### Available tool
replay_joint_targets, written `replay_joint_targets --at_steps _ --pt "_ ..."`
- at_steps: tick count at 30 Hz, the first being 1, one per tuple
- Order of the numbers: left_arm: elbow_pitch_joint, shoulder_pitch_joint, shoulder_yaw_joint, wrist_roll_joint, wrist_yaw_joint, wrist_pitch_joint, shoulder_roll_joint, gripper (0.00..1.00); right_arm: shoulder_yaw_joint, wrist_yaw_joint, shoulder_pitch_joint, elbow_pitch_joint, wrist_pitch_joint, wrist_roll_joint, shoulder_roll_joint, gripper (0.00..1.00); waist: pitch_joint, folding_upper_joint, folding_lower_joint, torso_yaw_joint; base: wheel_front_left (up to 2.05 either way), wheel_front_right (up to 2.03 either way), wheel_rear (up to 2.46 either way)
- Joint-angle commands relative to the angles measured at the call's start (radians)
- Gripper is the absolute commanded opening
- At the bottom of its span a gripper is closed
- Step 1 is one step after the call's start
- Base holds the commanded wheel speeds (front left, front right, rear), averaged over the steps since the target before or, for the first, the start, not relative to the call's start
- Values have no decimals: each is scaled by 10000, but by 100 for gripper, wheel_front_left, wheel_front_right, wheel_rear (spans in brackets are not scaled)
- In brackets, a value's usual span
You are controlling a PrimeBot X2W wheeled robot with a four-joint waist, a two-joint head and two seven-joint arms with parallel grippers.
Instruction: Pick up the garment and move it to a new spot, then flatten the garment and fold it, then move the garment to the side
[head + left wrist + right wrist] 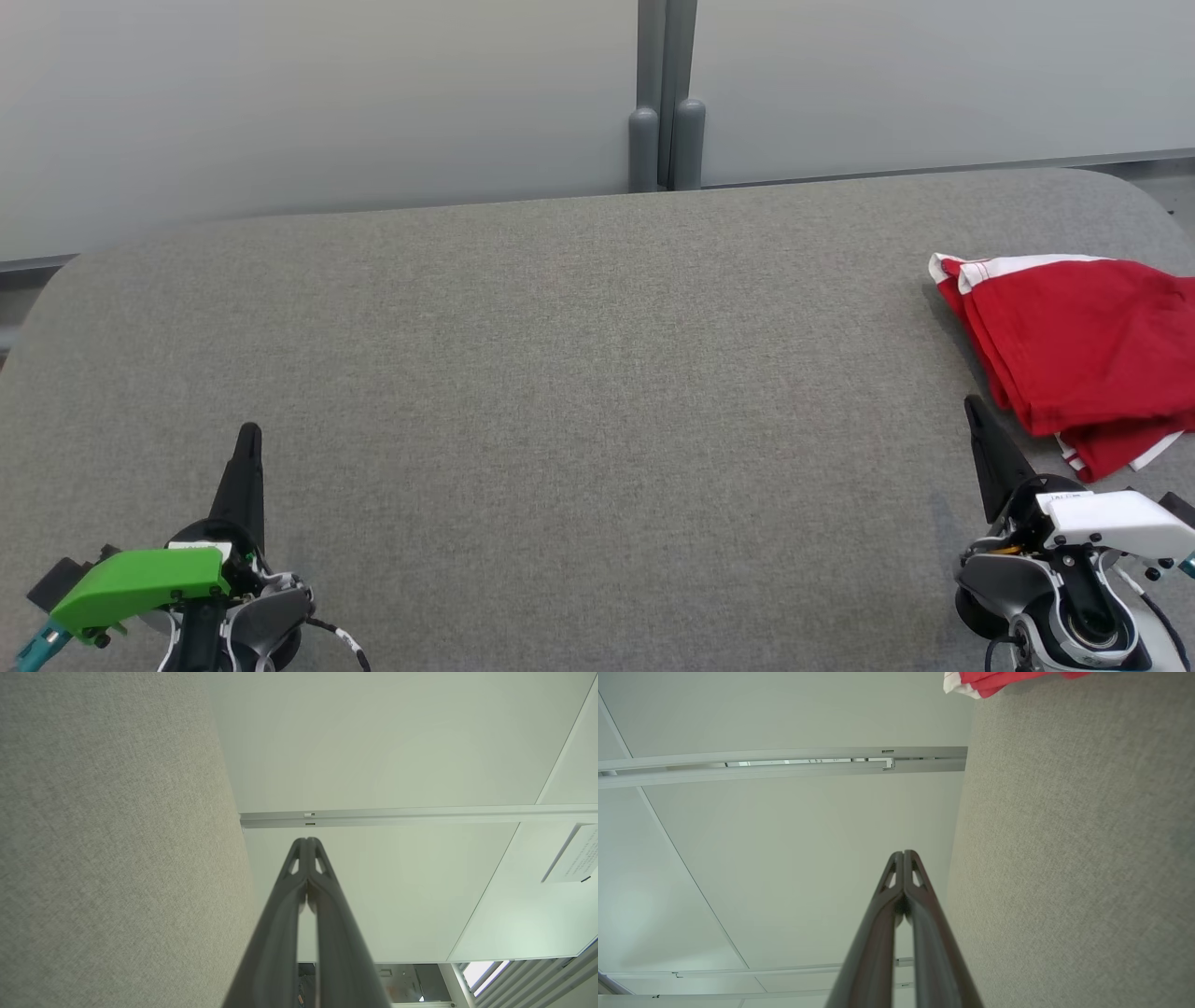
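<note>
At table [579, 373] right edge: garment [1083, 359] | broad surface between left pincer [249, 433], right pincer [972, 404]

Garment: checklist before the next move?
1. Garment lying on table, at its right end: ok.
2. Whole garment inside head view: not ok, the picture's right edge cuts it off.
3. Fold neat: cannot tell; it lies in layers with uneven edges.
4. Left claw shut and empty: ok.
5. Right claw shut, empty, apart from garment: ok.
</note>
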Motion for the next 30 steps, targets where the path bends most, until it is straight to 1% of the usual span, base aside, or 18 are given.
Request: replay_joint_targets --at_steps 1,30 --pt "-31 -157 50 13 -32 48 -4 0 -4 4 -56 18 24 52 -51 0 0 26 0 0 0 0 0" --pt "-31 -158 60 29 -32 63 -11 0 -3 4 -55 18 23 53 -52 0 0 26 0 0 0 0 0"
